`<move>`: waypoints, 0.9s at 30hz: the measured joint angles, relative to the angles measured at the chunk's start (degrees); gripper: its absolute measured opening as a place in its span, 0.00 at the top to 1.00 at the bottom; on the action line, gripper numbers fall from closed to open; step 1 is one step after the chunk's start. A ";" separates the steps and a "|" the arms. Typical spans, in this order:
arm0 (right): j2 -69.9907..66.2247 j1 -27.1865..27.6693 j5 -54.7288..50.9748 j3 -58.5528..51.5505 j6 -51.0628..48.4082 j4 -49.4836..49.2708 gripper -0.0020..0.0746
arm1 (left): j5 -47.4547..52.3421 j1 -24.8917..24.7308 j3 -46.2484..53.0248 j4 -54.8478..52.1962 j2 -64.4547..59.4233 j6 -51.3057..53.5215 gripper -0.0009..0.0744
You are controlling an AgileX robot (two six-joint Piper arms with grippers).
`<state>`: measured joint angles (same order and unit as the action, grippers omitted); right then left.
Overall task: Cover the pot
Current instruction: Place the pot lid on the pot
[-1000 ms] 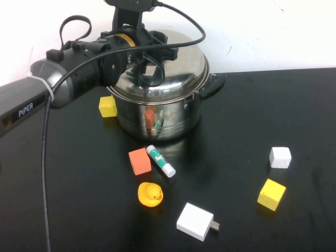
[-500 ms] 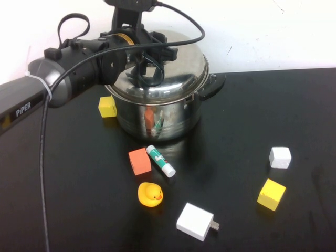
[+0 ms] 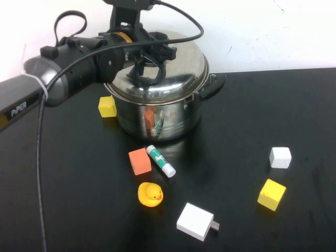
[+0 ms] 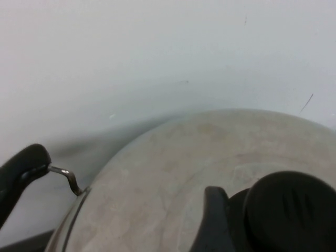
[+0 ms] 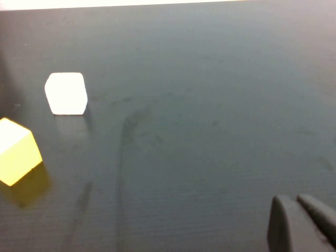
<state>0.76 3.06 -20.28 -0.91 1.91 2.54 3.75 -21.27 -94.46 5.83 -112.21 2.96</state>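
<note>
Domed steel lid (image 3: 173, 65) on shiny pot (image 3: 157, 113); left gripper (image 3: 148, 67) fingers released around knob (image 4: 291, 210); right gripper (image 5: 302, 220) fingers clenched.

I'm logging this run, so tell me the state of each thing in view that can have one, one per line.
pot: upright, covered.
lid: seated on the pot, level.
left gripper: open, around the lid's knob.
right gripper: shut, well above bare table, away from the pot.
glue stick: lying flat, capped, beside the orange block.
rubber duck: upright.
white charger: lying flat, unplugged.
</note>
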 joint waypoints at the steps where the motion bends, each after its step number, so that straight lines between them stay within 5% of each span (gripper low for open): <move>1: 0.00 0.00 0.00 0.00 0.00 0.00 0.98 | 0.10 0.00 0.15 0.00 0.40 0.00 0.39; 11: 0.00 0.00 0.00 0.00 0.00 0.00 0.98 | 0.42 0.00 0.15 0.00 0.00 0.00 0.39; 19: 0.00 0.00 0.00 0.00 0.00 0.00 0.98 | -0.35 0.00 0.15 1.04 -0.65 0.00 0.54; 27: 0.00 0.00 0.00 0.00 0.00 0.00 0.98 | -0.25 0.00 0.15 1.15 -0.65 -0.03 0.55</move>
<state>0.76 3.06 -20.28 -0.91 1.91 2.54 3.51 -21.27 -94.31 6.98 -112.86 2.93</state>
